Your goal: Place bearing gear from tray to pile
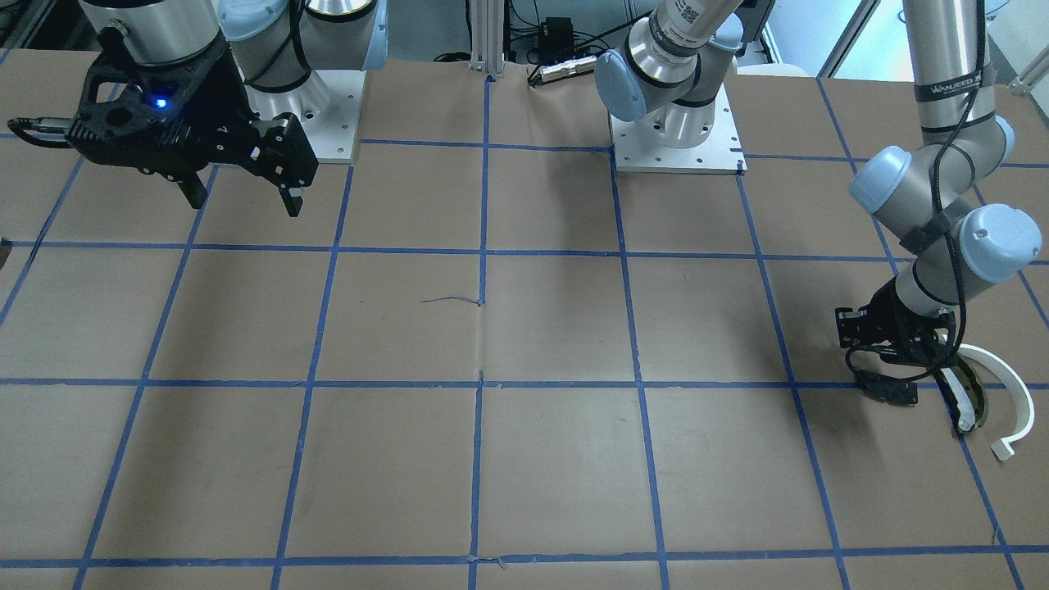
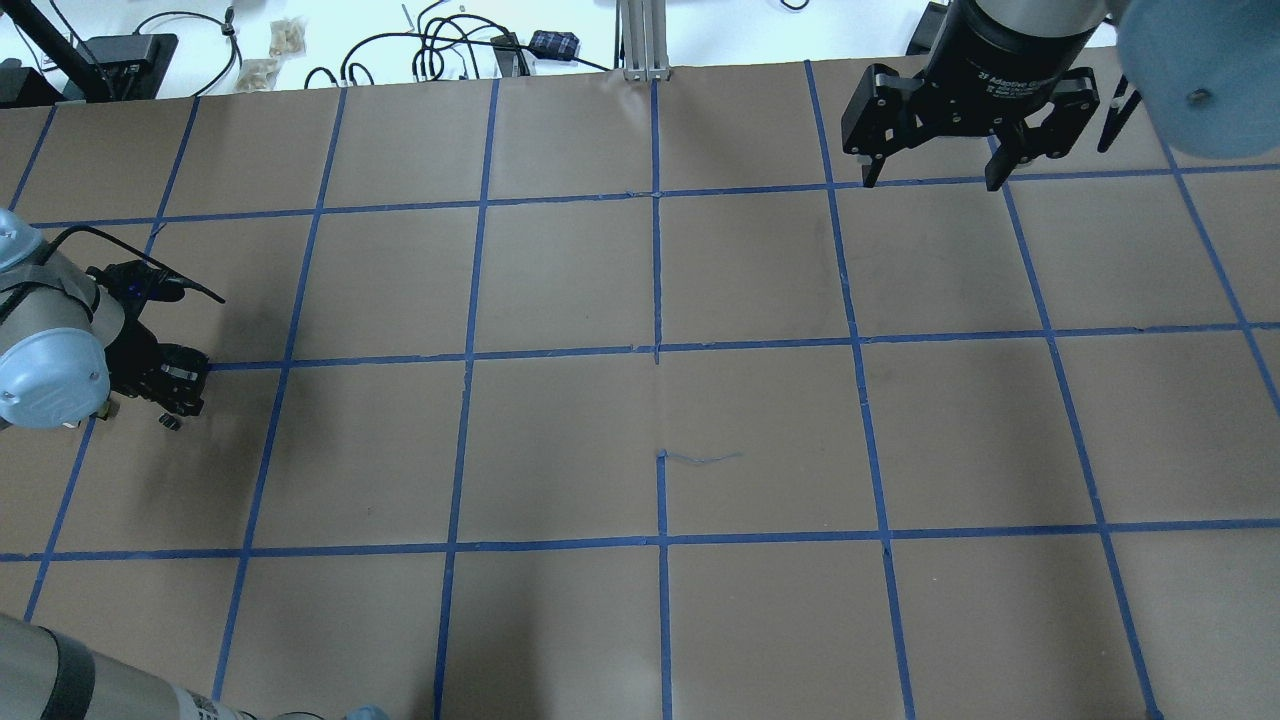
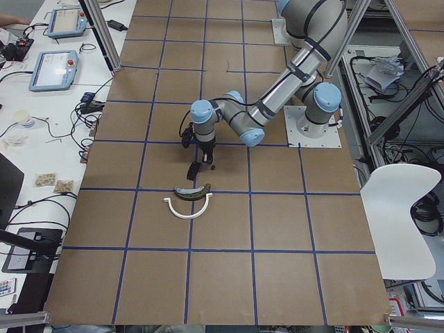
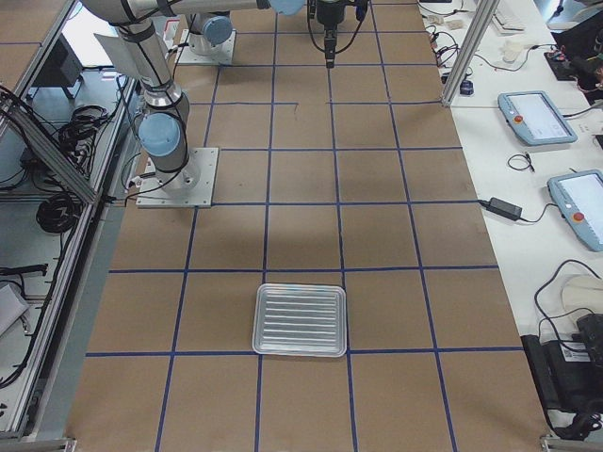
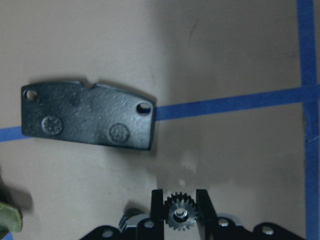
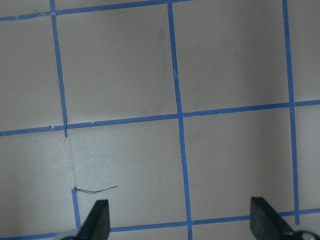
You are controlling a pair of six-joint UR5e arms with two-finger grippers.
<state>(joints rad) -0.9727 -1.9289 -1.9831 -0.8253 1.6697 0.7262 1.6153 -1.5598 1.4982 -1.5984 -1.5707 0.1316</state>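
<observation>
The left tool (image 5: 180,200) is clenched on the small bearing gear (image 5: 180,216), pinching it by its teeth over the surface (image 5: 240,165). It hangs beside the pile's black plate (image 5: 87,116), near the white arc (image 1: 1006,366) and olive piece (image 1: 965,400). The right tool (image 6: 180,222) hangs spread and empty, well apart. The gear's height is hard to judge. Dropped from too high, it could bounce or roll clear of the pile, and a descending finger might knock the plate.

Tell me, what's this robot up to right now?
The left gripper is shut on a small bearing gear, holding it beside the black plate, near the white half-ring and olive curved piece of the pile. The right gripper hangs open and empty. The tray looks empty.
</observation>
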